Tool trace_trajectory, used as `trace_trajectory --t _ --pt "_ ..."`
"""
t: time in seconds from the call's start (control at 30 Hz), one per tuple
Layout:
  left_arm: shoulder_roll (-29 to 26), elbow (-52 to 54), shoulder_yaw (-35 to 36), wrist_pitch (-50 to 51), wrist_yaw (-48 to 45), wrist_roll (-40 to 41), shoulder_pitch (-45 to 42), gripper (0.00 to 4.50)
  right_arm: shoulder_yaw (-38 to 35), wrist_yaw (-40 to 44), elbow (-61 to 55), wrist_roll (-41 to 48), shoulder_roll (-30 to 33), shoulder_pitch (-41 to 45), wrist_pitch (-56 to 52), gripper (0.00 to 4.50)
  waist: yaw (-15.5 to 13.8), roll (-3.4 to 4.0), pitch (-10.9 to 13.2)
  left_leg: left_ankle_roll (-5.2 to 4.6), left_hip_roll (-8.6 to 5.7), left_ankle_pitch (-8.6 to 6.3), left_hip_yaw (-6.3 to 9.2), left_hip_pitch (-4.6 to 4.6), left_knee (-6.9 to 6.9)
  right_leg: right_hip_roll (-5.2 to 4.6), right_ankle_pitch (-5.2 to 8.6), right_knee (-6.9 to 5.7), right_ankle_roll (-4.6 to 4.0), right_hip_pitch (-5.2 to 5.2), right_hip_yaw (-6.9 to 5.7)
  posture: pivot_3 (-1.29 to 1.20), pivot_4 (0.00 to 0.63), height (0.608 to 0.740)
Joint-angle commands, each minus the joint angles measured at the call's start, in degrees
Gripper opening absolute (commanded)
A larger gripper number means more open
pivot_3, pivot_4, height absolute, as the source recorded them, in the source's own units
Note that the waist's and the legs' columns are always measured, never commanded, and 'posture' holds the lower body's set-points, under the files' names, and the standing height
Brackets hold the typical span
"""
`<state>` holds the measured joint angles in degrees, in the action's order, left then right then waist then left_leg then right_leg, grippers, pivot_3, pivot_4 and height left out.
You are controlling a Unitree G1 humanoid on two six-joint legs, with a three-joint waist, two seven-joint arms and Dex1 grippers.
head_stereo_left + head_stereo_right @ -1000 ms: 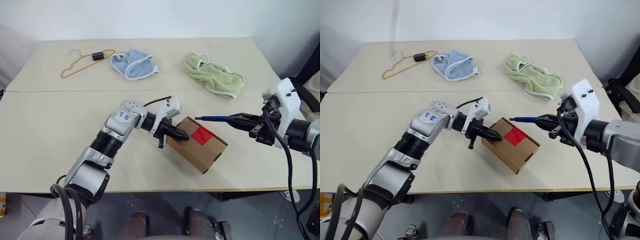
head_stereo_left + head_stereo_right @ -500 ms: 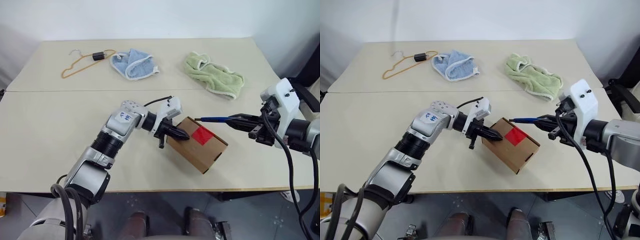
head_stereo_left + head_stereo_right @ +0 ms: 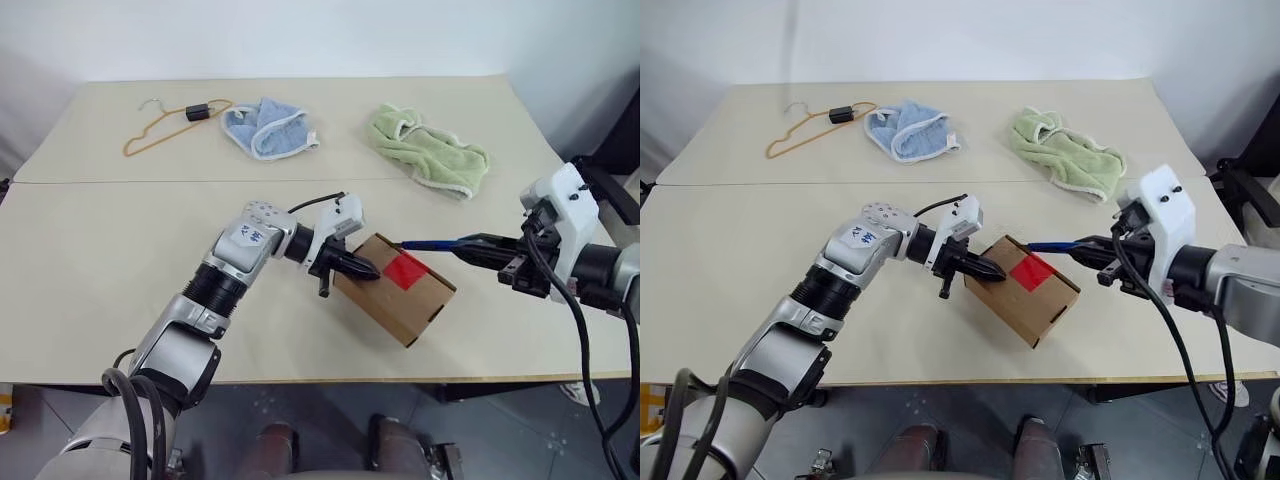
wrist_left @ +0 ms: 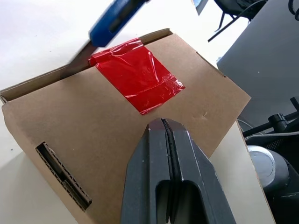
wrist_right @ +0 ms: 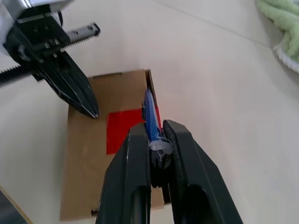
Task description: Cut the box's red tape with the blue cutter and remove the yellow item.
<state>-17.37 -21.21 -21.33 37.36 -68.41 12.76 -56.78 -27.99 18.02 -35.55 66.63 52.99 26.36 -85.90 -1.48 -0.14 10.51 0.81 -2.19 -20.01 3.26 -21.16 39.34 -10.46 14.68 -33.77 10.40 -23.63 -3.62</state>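
Step in hand, by the look of it: bringing the cutter (image 3: 432,241) tip onto the tape (image 3: 406,268) to slit it.

Right gripper (image 3: 478,245) clamped on the cutter's rear end, blade pointing toward the box (image 3: 392,290). Left gripper (image 3: 362,268) with fingers pressed together, tip resting on the box top just beside the tape, seemingly pinning it. Box near the front edge of the tabletop (image 3: 90,260), flaps closed, tape on the top face by the edge toward the cutter. No sign of the yellow item; presumably inside.

To do it well: keep the left tip pressed down, so the box neither slides nor turns under the blade. Lower the tip onto the tape's near edge, then draw along the flap seam under it, not across. Keep the blade shallow, since a deep stab could reach whatever sits inside. Keep the stroke clear of the left fingers.

From the head views, overall layout: both arms, box between them, cutter tip above the box's far edge; contact hard to judge. From the left wrist view, tape (image 4: 136,75) wrinkled and glossy, cutter tip (image 4: 85,49) close to the tape's corner at the box edge. From the right wrist view, cutter (image 5: 150,117) lined up along one side of the tape (image 5: 122,129), left fingers (image 5: 74,86) at the other side.
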Motion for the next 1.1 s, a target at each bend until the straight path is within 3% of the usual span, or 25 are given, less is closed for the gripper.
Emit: trace_trajectory --t 0.03,0.47,1.1 --pt "-0.01 0.25 -0.75 0.12 0.47 -1.26 1.13 0.0 -1.32 0.3 -0.73 0.27 1.72 -0.81 2.03 0.15 0.02 0.0 0.0 0.0 0.0 0.0 0.0 0.0 0.0 0.0 0.0 0.0 0.0 0.0 0.0 0.0 0.15 0.74" --pt "0.49 -0.96 -1.26 1.08 2.54 -2.4 0.87 0.0 -0.15 2.44 0.9 3.42 8.98 -0.7 2.27 0.15 -0.12 -0.01 0.0 -0.02 0.0 -0.01 0.01 0.02 0.04 0.0 -0.01 0.03 0.0 0.06 -0.01 0.0 0.15 0.74" --pt "0.42 1.65 -1.41 3.79 4.87 -2.61 2.41 0.0 8.57 7.51 6.59 2.41 15.31 3.37 1.67 0.15 -0.15 -0.03 -0.02 -0.14 0.0 -0.08 0.03 -0.01 0.39 0.0 -0.15 0.05 0.03 0.22 0.0 0.0 0.15 0.74"
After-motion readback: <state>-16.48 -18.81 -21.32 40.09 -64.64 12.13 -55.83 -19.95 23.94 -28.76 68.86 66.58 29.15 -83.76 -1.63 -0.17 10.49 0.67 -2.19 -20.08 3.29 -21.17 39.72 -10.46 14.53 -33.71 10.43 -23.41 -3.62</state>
